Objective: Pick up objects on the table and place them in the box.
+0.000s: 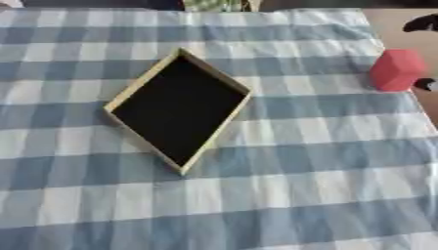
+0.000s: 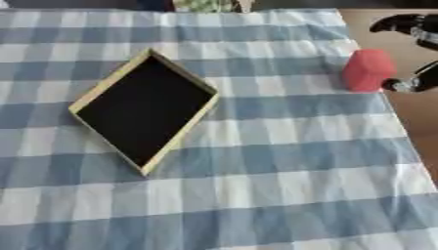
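At the right edge of the checked tablecloth [image 1: 282, 195], in the left eye view, a red block [image 1: 396, 70] stands near the cloth's border, with bare brown table [image 1: 402, 19] beyond it. The block appears faceted, with a flat top and flat sides. A shallow box [image 1: 137, 88] with a pale rim and a dark, empty interior lies well apart to the left, turned diagonally to the cloth's checks. Only dark fragments of the right hand show at the right border in this view. The left hand is in no view.

In the right eye view, the right hand [image 2: 409, 84] is seen more fully. One dark finger [image 2: 400, 22] arches above and behind the block [image 2: 368, 70]; a lower part of the hand sits just beside the block's right face, possibly touching. The fingers stand spread behind and to the right of the block and are not closed on it. The box [image 2: 96, 95] holds nothing.

Handling assessment: the block looks rigid and light, probably foam or plastic, and not fragile. Its flat faces offer good contact. Recommended hold: oppose thumb and fingers across two parallel side faces, at mid-height. Risk: the block sits near the cloth's edge, so a sideways nudge could push it off the cloth or tip it.
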{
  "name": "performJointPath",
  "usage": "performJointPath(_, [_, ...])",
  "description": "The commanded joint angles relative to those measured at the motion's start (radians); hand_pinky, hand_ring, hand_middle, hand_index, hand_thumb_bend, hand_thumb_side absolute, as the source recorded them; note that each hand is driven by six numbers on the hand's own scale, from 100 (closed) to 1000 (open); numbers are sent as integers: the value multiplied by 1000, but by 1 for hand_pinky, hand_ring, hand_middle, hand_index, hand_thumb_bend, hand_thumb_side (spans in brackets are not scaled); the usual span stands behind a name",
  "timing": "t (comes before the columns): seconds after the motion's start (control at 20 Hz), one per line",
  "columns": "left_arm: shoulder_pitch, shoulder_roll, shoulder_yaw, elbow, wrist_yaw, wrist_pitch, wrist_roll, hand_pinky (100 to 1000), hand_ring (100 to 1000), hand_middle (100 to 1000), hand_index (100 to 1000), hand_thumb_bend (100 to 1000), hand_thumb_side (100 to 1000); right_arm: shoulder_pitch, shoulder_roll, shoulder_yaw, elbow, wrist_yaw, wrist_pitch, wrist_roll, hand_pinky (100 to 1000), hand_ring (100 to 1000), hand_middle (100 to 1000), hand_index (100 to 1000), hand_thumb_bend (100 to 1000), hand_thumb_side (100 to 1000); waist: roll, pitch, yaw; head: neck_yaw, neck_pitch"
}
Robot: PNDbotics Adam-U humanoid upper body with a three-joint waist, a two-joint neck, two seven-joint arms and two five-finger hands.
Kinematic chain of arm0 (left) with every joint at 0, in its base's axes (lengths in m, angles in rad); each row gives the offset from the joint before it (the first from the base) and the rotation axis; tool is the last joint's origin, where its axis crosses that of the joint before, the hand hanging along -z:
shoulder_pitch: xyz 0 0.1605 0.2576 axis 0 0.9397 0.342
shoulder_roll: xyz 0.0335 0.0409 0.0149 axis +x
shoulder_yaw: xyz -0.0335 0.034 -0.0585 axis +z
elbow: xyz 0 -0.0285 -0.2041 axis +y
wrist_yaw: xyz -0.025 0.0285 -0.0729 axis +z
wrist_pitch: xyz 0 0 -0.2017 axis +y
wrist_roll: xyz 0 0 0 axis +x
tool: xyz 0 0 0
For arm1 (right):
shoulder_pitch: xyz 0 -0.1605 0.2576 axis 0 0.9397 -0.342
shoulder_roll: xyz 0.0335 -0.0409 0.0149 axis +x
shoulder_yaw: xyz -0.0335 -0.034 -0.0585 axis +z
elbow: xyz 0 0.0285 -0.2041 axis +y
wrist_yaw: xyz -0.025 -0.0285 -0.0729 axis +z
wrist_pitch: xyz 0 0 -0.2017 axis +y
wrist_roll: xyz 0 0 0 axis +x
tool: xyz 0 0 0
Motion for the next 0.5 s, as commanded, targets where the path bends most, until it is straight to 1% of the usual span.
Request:
performJointPath(0.05, [-11,12,-2,-14,5,-1,-7,821,856,791,663,100,801,-21,-65,5,32,11,-7,3,1000,1000,953,989,437,100,-3,-15,2,-6,-13])
performJointPath(0.2, [-13,11,-3,-14,6,-1,-9,821,857,791,662,100,801,-40,-64,14,55,9,-14,3,1000,1000,948,989,424,100,-4,-12,5,-9,-15])
performJointPath(0.5, [-15,10,-7,-14,8,0,-14,821,858,791,661,100,802,-68,-64,33,91,7,-19,18,1000,1000,950,989,426,107,-6,-10,9,-13,-16])
